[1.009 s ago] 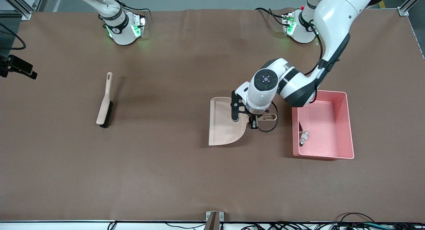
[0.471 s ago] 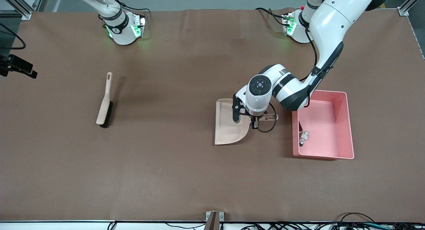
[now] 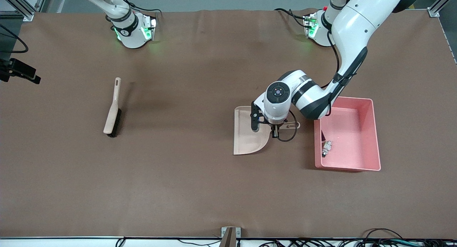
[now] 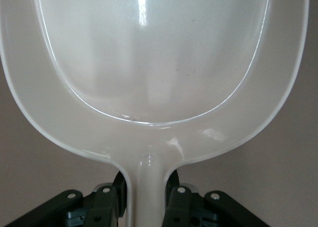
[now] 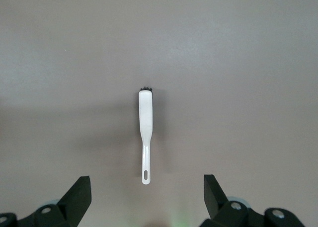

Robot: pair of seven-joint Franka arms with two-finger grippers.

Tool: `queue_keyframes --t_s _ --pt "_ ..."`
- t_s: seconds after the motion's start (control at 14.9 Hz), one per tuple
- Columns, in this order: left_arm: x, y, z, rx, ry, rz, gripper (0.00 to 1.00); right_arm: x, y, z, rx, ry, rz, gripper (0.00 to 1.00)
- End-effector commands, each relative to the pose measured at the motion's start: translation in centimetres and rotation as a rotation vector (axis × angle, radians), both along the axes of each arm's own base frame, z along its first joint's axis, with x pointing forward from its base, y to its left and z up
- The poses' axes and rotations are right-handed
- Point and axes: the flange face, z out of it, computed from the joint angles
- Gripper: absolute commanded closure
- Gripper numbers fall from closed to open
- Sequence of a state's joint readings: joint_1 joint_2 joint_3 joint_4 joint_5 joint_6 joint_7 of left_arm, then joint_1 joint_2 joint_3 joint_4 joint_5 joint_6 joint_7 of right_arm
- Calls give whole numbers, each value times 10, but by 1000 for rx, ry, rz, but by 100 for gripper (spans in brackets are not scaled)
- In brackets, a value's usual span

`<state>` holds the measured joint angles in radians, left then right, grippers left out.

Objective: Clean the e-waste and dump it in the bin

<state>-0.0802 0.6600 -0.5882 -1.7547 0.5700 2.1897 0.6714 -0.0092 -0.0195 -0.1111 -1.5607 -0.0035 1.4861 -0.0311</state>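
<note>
The pink bin (image 3: 371,132) stands on the table toward the left arm's end. In it, near the wall on the dustpan's side, lie the silver-white cylindrical part (image 3: 326,147) and the dark block (image 3: 322,135). My left gripper (image 3: 274,131) is shut on the handle of the beige dustpan (image 3: 250,136), which sits level and empty beside the bin, low at the table. In the left wrist view the fingers (image 4: 107,202) clamp the dustpan's handle (image 4: 148,187). My right gripper (image 5: 146,182) is open and empty, high over the brush (image 5: 145,122).
The beige brush with black bristles (image 3: 113,109) lies on the brown mat toward the right arm's end, far from the bin. The robot bases (image 3: 134,29) stand along the table's edge farthest from the front camera.
My left gripper has come down with the dustpan and shifted it a little toward the bin. The brush, the bin and the parts have not moved.
</note>
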Motion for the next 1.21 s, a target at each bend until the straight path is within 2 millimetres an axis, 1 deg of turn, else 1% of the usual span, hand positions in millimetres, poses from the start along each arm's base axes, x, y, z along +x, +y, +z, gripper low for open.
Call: queue_keyframes --t_s 0.0,0.07,0.13,0.2,0.27,0.34,0.4,0.54,0.74,0.87,1.01,1.08,1.14 --pt "-3 -9 -5 -3 -14 -13 86 -2 3 2 -9 4 -9 0" --pt "-3 -10 -4 -5 -16 -14 74 -2 4 2 -9 3 -8 0" --pt "-2 -9 -5 -7 -15 -11 51 -1 6 3 -9 0 -5 0" --pt "0 -8 -3 -13 -19 -6 13 -2 6 3 -9 1 -5 0" --pt "3 -5 1 -20 -20 13 0 -1 7 3 -9 0 -3 0" --pt "9 -2 11 -27 -36 33 0 -1 7 3 -10 -2 -3 0" --pt "18 2 26 -44 -53 71 0 -1 7 3 -10 -2 -3 0" --pt "32 20 68 -87 -79 206 0 -2 6 3 -9 1 -5 0" --pt "51 61 123 -160 -88 469 0 -2 7 1 -9 7 -5 0" --pt "58 94 160 -191 -79 654 0 -3 22 0 -8 16 17 0" --pt "60 121 198 -233 -65 818 0 -1 27 1 -9 10 24 0" --pt "58 138 218 -239 -59 896 0 0 34 1 -11 7 38 0" --pt "55 154 236 -231 -65 968 0 0 35 2 -11 4 43 0"
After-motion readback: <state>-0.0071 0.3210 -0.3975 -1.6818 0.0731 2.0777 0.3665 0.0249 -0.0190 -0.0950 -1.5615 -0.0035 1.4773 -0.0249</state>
